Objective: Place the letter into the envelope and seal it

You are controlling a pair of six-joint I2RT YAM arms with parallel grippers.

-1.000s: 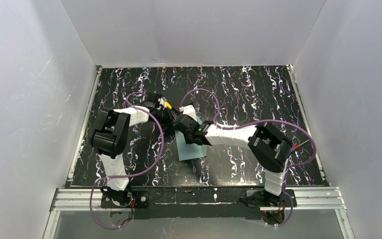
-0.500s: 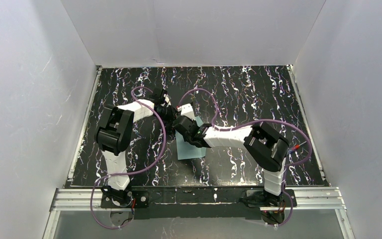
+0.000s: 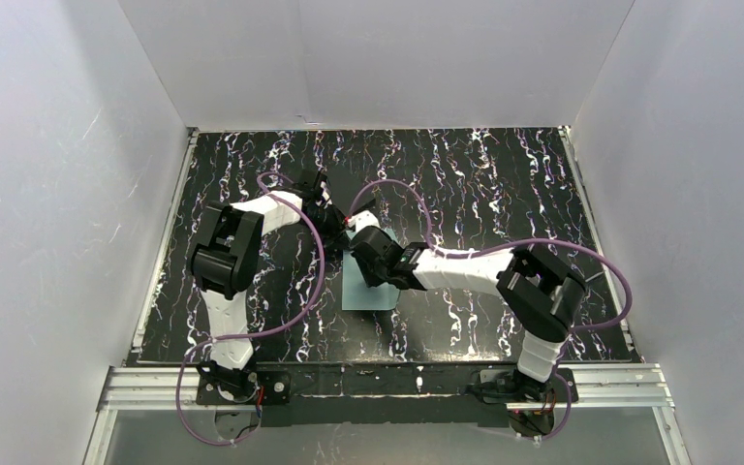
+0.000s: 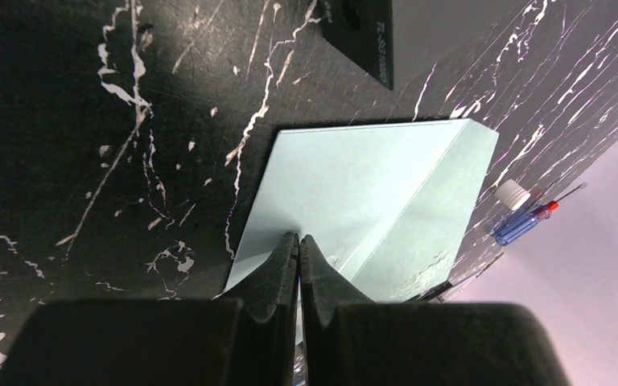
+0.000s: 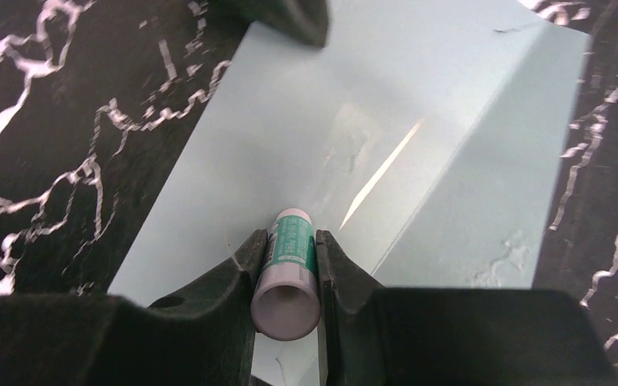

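Note:
The pale teal envelope point(image 3: 366, 294) lies flat on the black marbled table point(image 3: 504, 184), also seen in the left wrist view point(image 4: 346, 173) and the right wrist view point(image 5: 290, 137). A diagonal crease crosses it, with a wrinkled patch point(image 5: 503, 249) beside the crease. My left gripper point(image 4: 298, 239) is shut with nothing between its fingers, its tips down on the envelope's far left part. My right gripper point(image 5: 291, 236) is shut on a white and green glue stick point(image 5: 290, 269), whose tip touches the envelope. Both grippers meet over the envelope's far end point(image 3: 349, 232). The letter is hidden.
A black block point(image 4: 362, 36) stands on the table just past the envelope in the left wrist view. A small blue and red tool with a white cap point(image 4: 521, 219) lies by the table's right edge. White walls point(image 3: 58, 194) close in the table on three sides.
My left gripper has closed fully and stayed about where it was. The right arm has swung its elbow outward, and its gripper with the glue stick has barely moved over the envelope.

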